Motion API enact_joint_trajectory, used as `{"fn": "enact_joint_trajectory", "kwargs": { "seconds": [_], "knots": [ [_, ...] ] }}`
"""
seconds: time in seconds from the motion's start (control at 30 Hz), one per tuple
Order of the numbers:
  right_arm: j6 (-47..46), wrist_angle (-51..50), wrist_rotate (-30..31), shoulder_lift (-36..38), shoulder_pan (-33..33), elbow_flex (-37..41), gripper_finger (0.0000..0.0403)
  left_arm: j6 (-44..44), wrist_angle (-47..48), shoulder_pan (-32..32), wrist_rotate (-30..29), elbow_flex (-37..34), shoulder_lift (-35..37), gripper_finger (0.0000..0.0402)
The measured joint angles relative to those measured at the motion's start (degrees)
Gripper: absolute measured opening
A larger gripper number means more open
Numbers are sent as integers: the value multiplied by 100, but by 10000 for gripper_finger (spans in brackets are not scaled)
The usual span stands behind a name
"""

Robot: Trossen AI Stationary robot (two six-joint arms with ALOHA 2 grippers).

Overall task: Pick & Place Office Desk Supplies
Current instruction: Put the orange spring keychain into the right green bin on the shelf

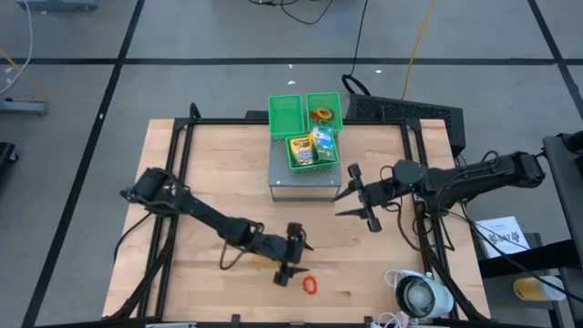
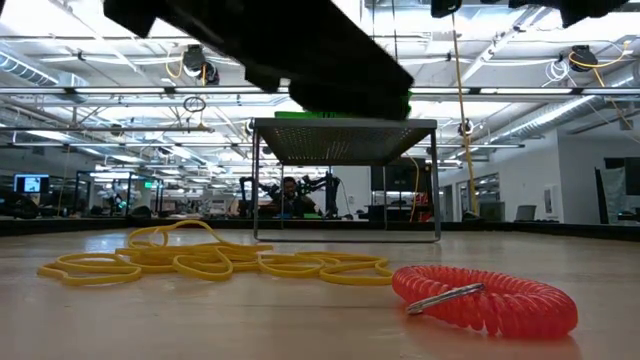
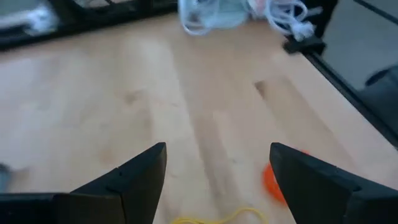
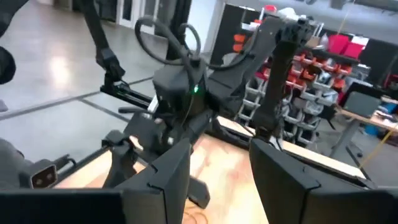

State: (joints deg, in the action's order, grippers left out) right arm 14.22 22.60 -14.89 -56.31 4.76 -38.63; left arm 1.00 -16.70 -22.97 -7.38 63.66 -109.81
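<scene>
My left gripper (image 1: 296,260) (image 3: 217,155) is open and hovers low over the table's near middle. A tangle of tan-yellow rubber bands (image 2: 200,262) (image 3: 217,216) lies flat on the wood just below it. A red coiled ring (image 1: 310,285) (image 2: 485,298) (image 3: 273,180) lies beside the bands, toward the near edge. My right gripper (image 1: 351,196) (image 4: 219,155) is open, raised right of centre, and touches nothing. A yellow-green crayon box (image 1: 301,148) and a green-white packet (image 1: 323,141) stand in a green bin. More rings (image 1: 321,115) lie in the far right bin.
Green mesh bins (image 1: 285,111) sit on a grey metal stand (image 1: 301,180) at the table's far middle. A white round device with cables (image 1: 421,293) lies at the near right corner. A black frame rail (image 1: 414,164) runs along the table's sides. Bare wood shows at the near left.
</scene>
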Motion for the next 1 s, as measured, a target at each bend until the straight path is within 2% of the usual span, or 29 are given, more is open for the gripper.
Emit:
{"fn": "enact_joint_trajectory", "kwargs": {
  "seconds": [0.2,0.3,0.47,0.77,1.0],
  "knots": [
    [-17,49,150,156,61,176,155,-409,24,-48,556,625,-745,296],
    [2,143,138,175,63,179,155,-418,99,-47,573,710,-918,296],
    [84,195,136,333,61,174,155,-351,250,-72,179,757,-1201,296],
    [124,161,130,555,61,183,155,-774,462,-271,106,776,-1384,296],
    [127,136,135,555,61,181,155,-1133,1462,-359,-665,806,-1348,296]
  ]
}}
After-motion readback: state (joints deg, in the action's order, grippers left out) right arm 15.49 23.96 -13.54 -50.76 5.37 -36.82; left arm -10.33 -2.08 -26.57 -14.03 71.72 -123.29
